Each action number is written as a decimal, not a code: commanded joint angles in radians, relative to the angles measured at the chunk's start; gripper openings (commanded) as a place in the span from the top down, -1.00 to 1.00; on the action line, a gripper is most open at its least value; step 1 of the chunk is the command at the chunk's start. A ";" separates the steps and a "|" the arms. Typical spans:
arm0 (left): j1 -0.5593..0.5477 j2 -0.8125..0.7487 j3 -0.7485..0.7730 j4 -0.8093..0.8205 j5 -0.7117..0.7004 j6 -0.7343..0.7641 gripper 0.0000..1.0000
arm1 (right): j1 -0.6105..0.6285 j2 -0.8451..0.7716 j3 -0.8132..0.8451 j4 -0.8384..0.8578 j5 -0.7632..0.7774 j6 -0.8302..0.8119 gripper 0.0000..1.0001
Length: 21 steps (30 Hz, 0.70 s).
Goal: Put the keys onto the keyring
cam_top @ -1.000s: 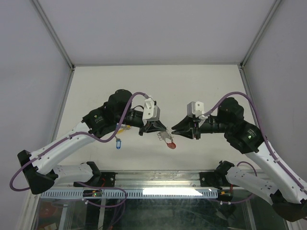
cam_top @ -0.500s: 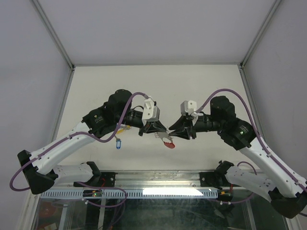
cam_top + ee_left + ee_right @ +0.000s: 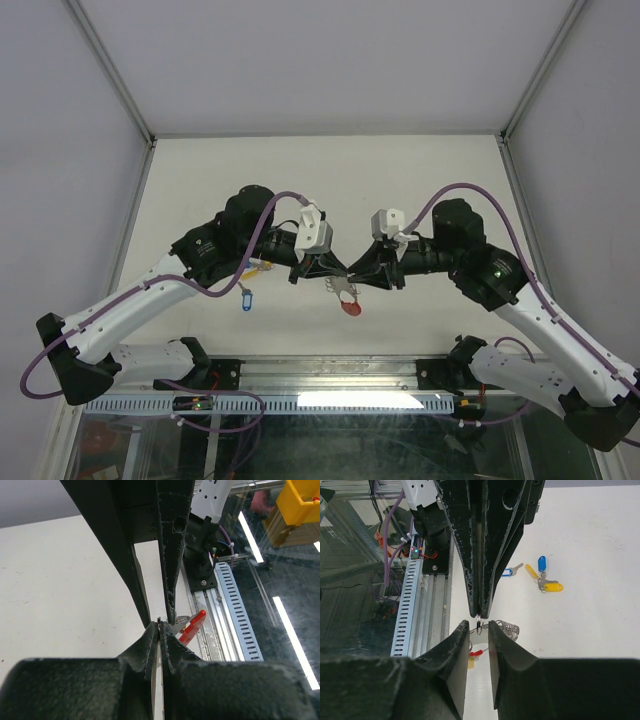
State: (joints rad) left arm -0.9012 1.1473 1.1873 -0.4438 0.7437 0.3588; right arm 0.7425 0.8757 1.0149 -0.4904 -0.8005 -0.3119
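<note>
My left gripper [image 3: 333, 276] is shut on the metal ring of the keyring [image 3: 479, 620], holding it above the table. The keyring's red crescent [image 3: 350, 308] and coiled silvery chain [image 3: 508, 628] hang below it. My right gripper [image 3: 478, 625] faces the left one tip to tip. Its jaws are open, one on each side of the ring, with gaps showing. In the left wrist view the left gripper [image 3: 159, 628] pinches the ring's thin edge, the red crescent [image 3: 193, 625] just beyond. The keys [image 3: 541, 576], with blue and yellow tags [image 3: 252, 283], lie loose on the table left of the left gripper.
The table's near edge with its metal rail [image 3: 330, 375] runs just below the hanging red crescent. Grey walls [image 3: 60, 150] and frame posts close the table in on the left, back and right.
My right arm has swung left towards the left gripper, until its jaws flank the ring. The left arm and the keyring have stayed put.
</note>
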 commanded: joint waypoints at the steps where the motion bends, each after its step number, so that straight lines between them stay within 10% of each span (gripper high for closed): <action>1: 0.005 -0.002 0.051 0.034 0.043 0.023 1.00 | 0.008 0.004 -0.006 0.056 -0.020 0.015 0.56; 14: 0.005 -0.030 0.043 0.078 0.041 0.003 1.00 | 0.030 0.001 -0.013 0.099 -0.002 0.047 1.00; 21: 0.005 -0.136 -0.058 0.270 -0.035 -0.110 0.48 | 0.029 -0.043 -0.053 0.212 0.053 0.167 1.00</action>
State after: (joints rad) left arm -0.9012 1.1015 1.1736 -0.3653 0.7544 0.3206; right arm 0.7658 0.8791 0.9794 -0.4305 -0.7818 -0.2451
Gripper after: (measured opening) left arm 0.239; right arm 0.009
